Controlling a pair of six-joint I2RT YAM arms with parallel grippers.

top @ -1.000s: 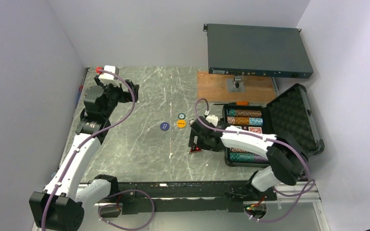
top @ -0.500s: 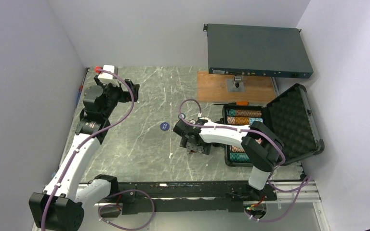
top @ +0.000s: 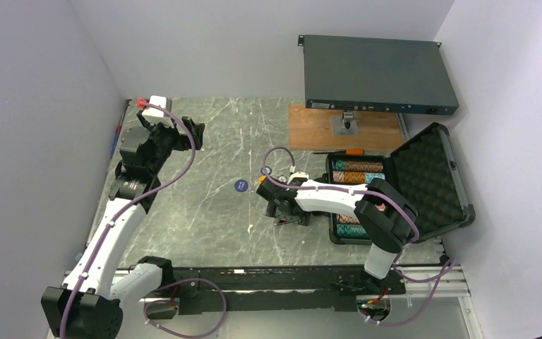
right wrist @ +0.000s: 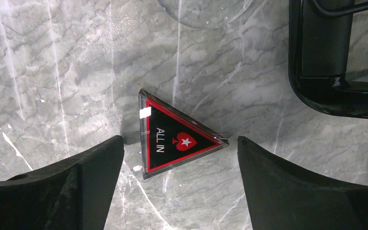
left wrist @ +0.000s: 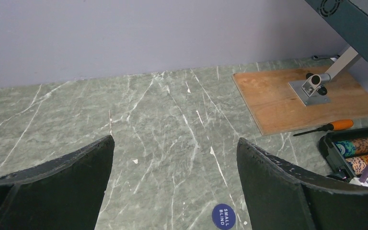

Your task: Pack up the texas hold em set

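your black foam-lined case [top: 423, 180] lies open at the right of the table [top: 197, 219], lid back and chip rows [top: 356, 171] seated, ready for the loose pieces. your right arm reaches left from it with the wrist bent down. the right gripper [right wrist: 179, 148] is spread wide either side of the red "all in" triangle [right wrist: 175, 141], which lies flat and is not yet pinched. your left gripper [left wrist: 175, 158] hangs spread and empty at the far left, out of the way. the blue small blind button [left wrist: 224, 215] lies near the triangle.
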